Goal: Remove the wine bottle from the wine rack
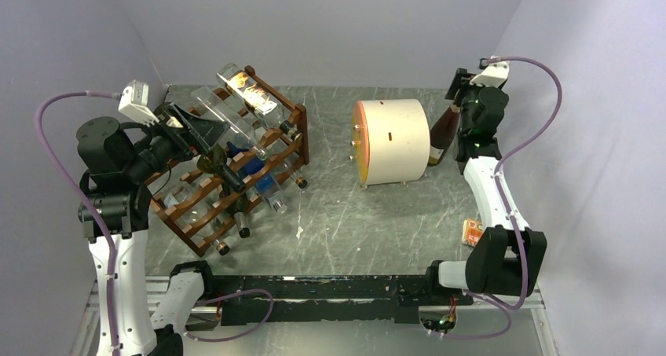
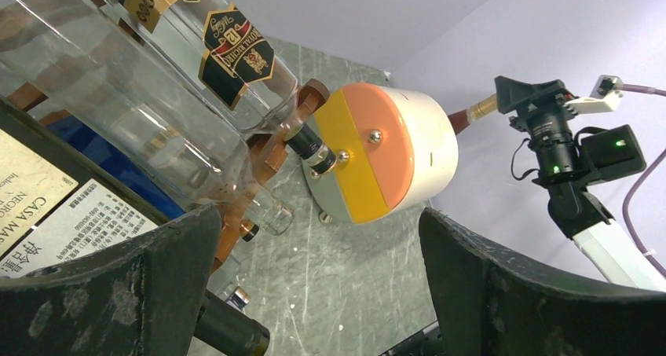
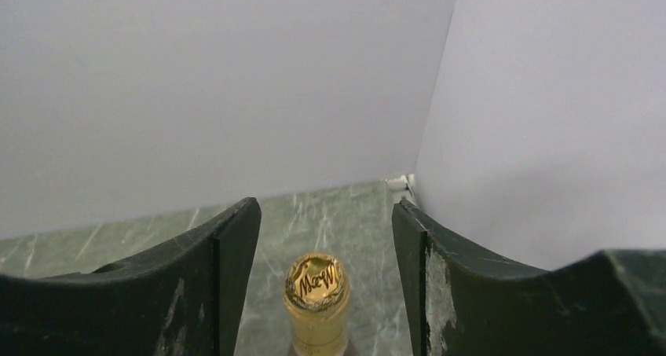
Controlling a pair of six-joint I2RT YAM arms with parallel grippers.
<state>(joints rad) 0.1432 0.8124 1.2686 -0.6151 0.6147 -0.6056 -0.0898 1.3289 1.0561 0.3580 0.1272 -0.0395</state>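
The reddish-brown wine rack (image 1: 196, 222) stands at the left, loaded with several lying bottles: clear ones (image 1: 250, 93), a blue one and a dark one (image 1: 224, 171). My left gripper (image 1: 192, 132) is open at the rack's top, nothing between its fingers (image 2: 318, 214); the dark bottle's neck (image 2: 228, 328) passes under the left finger. A brown wine bottle (image 1: 444, 134) stands upright on the table at the back right, off the rack. My right gripper (image 1: 461, 97) is open around its gold foil top (image 3: 316, 285), not touching it.
A cream drum (image 1: 397, 140) with an orange-yellow face lies between rack and brown bottle. A small orange packet (image 1: 472, 232) lies by the right arm. Grey walls close in at the back and both sides. A black rail (image 1: 330, 289) runs along the near edge.
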